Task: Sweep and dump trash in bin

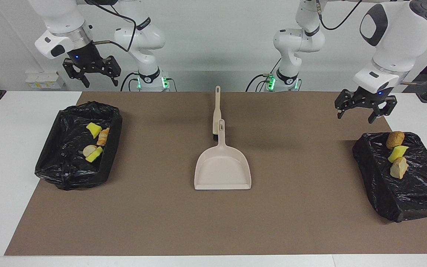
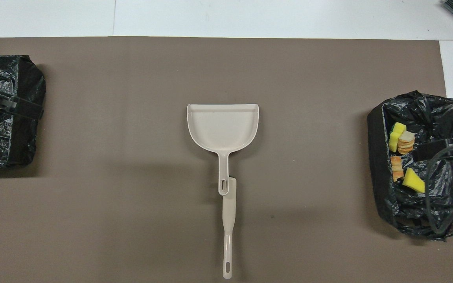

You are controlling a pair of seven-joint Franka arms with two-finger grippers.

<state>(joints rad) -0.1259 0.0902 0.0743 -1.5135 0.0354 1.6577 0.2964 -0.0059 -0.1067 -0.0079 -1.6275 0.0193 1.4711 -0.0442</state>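
Observation:
The bin [image 1: 56, 163], lined with a black bag, stands at the right arm's end and holds several pieces of trash [image 1: 95, 154] [image 2: 411, 181]. Three more scraps, a brown lump [image 1: 395, 139], a yellow sponge bit [image 1: 397, 153] and a beige chunk [image 1: 399, 168], lie on a black-wrapped box [image 1: 410, 193] at the left arm's end. My left gripper [image 1: 361, 115] hangs open and empty in the air over that box's edge. High over the bin, my right gripper [image 1: 100, 79] waits open with nothing in it.
A beige dustpan [image 1: 222, 167] lies mid-mat, its mouth away from the robots. A beige brush [image 1: 216, 111] lies nearer the robots, its head tucked under the dustpan's handle. A brown mat [image 1: 161, 222] covers the white table.

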